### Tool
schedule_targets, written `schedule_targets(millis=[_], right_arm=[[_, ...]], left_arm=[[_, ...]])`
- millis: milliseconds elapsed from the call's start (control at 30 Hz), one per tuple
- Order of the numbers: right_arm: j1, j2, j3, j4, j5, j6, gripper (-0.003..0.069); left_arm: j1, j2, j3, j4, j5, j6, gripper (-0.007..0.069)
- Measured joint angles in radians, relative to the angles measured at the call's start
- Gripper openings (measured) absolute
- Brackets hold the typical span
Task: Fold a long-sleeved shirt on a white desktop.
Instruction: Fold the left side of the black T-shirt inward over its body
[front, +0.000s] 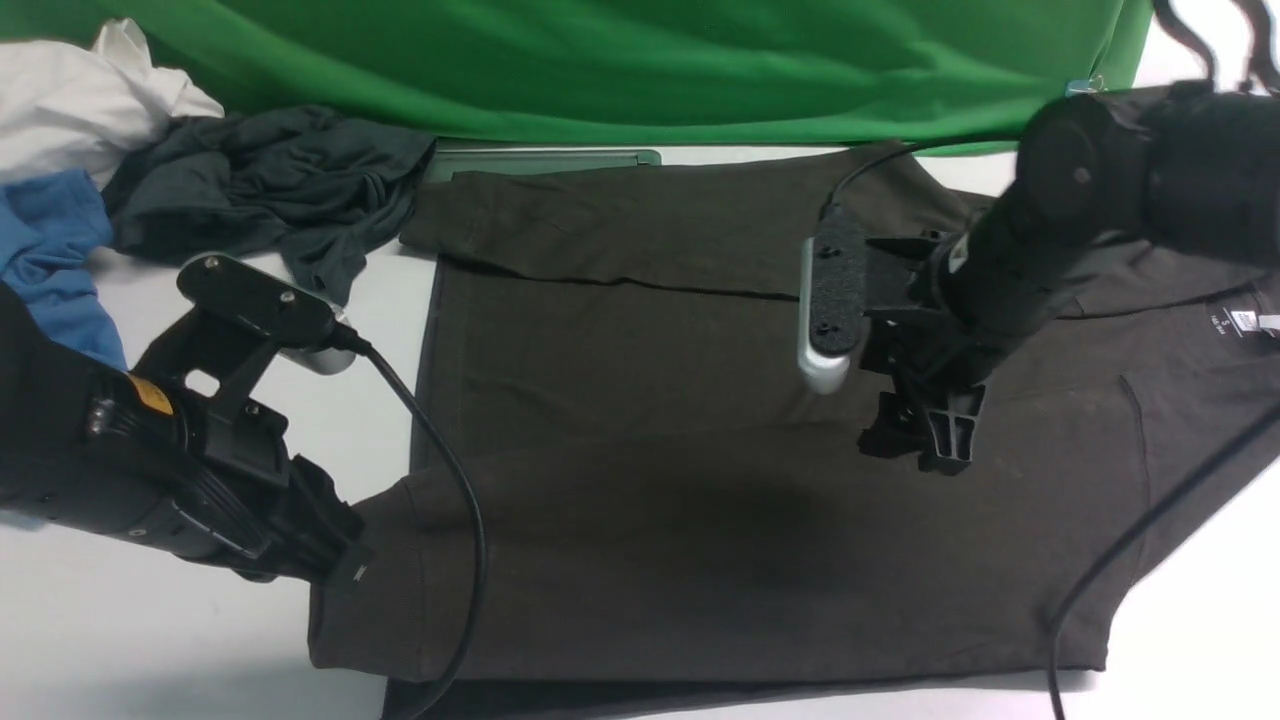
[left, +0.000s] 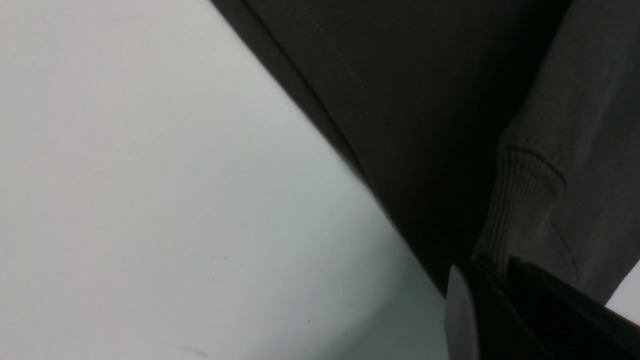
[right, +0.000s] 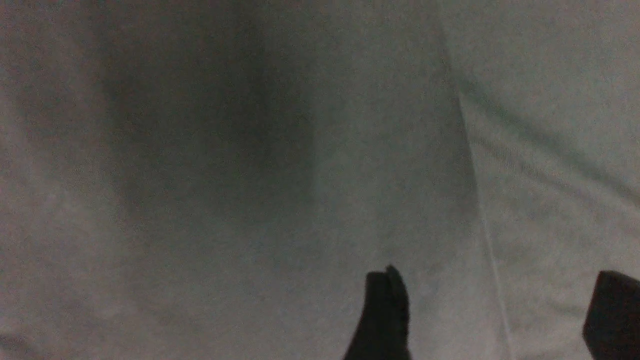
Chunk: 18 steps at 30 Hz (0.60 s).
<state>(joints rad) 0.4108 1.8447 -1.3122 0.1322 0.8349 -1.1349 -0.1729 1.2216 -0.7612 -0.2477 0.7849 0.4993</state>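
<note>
Front view: left gripper (front: 347, 570) shut on cuff (left: 522, 200) of shirt (front: 700, 560), right gripper (front: 920, 445) wide & empty; hard tug cld mess fold

Left arm (front: 90, 460): bulky black housing, small yellow sticker (front: 150, 395), ribbed wrist section. Left wrist camera (front: 255, 292): black plate, two screws, silver body; thick black left camera cable (front: 480, 550). Right arm (front: 1090, 190): matte black, rounded joint. Right wrist camera (front: 835, 300): black textured face, silver casing; thin black right camera cable (front: 846, 186). Right gripper (front: 915, 450): black ribbed plastic.
</note>
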Motion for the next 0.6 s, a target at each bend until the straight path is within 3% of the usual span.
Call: schedule_targets(millis=[433,600], right_arm=[[-0.012,0.133,-0.010,0.037,0.002,-0.088,0.0479],[-0.012,0.140,-0.012,0.045,0.002,-0.103,0.0378]], left_arm=[[0.000,0.000,0.000,-0.011,-0.003,-0.002,0.0041],[0.000,0.000,0.000,-0.012,-0.003,-0.002,0.0041]])
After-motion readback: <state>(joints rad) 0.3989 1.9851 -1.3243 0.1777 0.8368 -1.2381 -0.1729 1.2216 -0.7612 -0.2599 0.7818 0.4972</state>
